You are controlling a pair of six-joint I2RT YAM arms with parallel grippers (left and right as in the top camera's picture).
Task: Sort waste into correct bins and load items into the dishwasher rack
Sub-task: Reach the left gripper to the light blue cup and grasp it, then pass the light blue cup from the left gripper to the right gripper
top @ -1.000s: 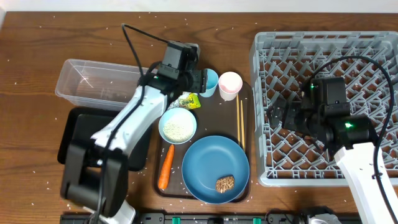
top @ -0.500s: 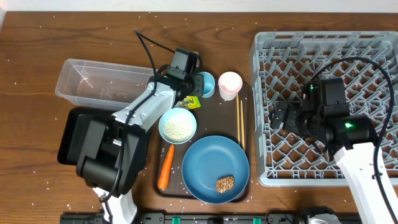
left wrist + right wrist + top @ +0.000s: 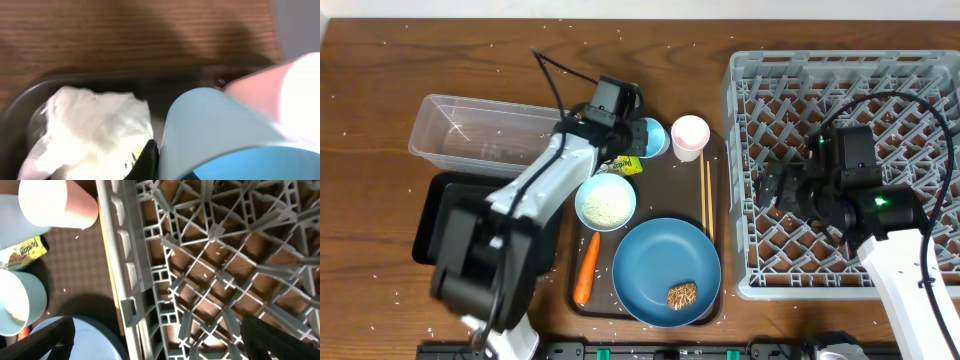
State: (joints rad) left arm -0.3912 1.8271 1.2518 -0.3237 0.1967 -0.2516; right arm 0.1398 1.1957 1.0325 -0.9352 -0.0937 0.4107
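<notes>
Left claw (image 3: 638,137) clenches the smooth, round light blue cup (image 3: 215,125); right claw (image 3: 162,342) gapes over grey lattice rack (image 3: 850,80).

Bare wooden tabletop (image 3: 440,60) lay open across the top of the frame and down the far left. The left arm (image 3: 545,185) slanted from lower left over the black tray (image 3: 440,195) to the crowded brown serving tray (image 3: 665,190), where white bowl (image 3: 606,203), blue plate (image 3: 660,262), carrot (image 3: 586,268) and chopsticks (image 3: 706,195) left only narrow gaps. The right arm (image 3: 845,185) covered the middle of the grey rack (image 3: 910,90), whose upper right stood unobstructed.
</notes>
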